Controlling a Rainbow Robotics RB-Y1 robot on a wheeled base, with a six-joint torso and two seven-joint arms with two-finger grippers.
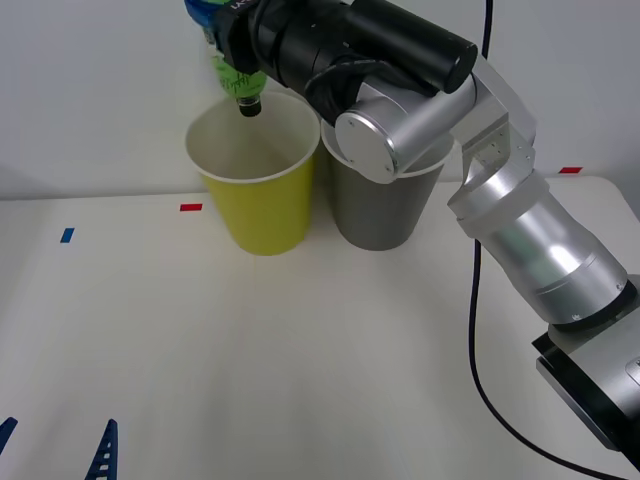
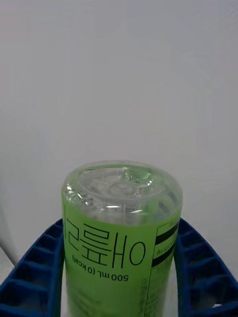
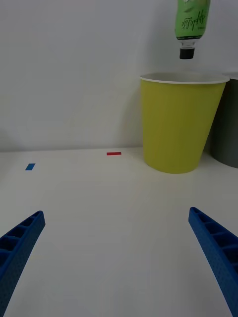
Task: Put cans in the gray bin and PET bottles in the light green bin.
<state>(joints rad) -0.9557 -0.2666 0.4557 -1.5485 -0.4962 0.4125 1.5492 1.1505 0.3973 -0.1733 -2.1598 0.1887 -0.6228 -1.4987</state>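
Right gripper (image 1: 222, 30) clamped on the PET bottle (image 1: 238, 80), blue ribbed fingers (image 2: 34, 267) pressed against both sides of the green label. Bottle held inverted, dark cap down, hanging above the open mouth of the light green bin (image 1: 255, 190); cap sits just over the rim level, not touching the bin. Wrist camera looks along the bottle's clear base, with black print on the label below it.

Light green bin stands upright near the far edge of the table (image 1: 300, 380), white inside visible. Gray bin (image 1: 385, 205) stands just beside it on the robot's right, rims touching or nearly so; its mouth is partly covered by the right arm's elbow joint reaching across.

Left gripper (image 3: 116, 247) parked low near the front-left corner of the table, fingers spread wide apart, holding nothing. It faces the two bins.

Small red marker (image 1: 191, 207) and blue marker (image 1: 67, 235) lie on the table left of the light green bin; another red marker (image 1: 569, 170) at the far right edge.
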